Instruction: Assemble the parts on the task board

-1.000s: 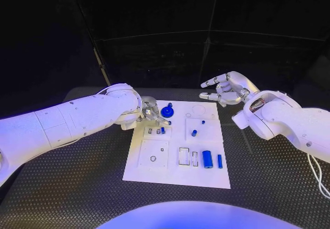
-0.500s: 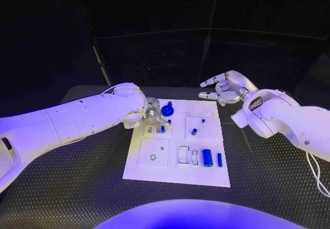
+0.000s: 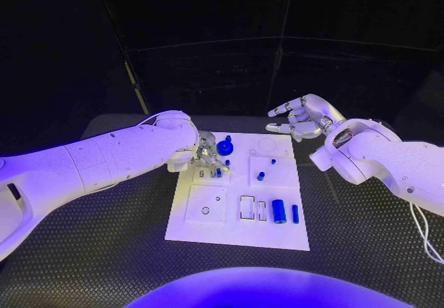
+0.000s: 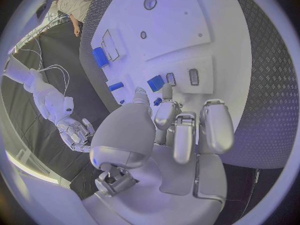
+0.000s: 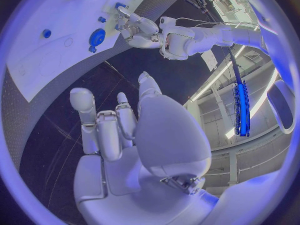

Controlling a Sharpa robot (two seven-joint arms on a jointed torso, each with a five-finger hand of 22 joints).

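The white task board (image 3: 231,224) lies mid-table. My left hand (image 3: 205,154) reaches down at its far left part, fingertips (image 4: 167,91) by a blue part (image 3: 218,172) standing in a row of small slots (image 4: 194,76). A tiny blue piece (image 4: 158,101) shows between thumb and finger; I cannot tell if it is gripped. A round blue part (image 3: 225,148) sits just beyond the hand. My right hand (image 3: 301,120) hovers past the board's far right corner, fingers spread, holding nothing.
Two small blue pegs (image 3: 261,176) (image 3: 273,162) stand mid-board. A blue cylinder (image 3: 278,211) and a thin blue bar (image 3: 295,213) lie near the right edge beside rectangular slots (image 3: 248,208). A ring mark (image 3: 205,210) is on the near left. Black ribbed table (image 3: 111,256) surrounds the board.
My left hand has edged a little further over the slot row, with its fingers lower on the board. The right hand has hardly moved.
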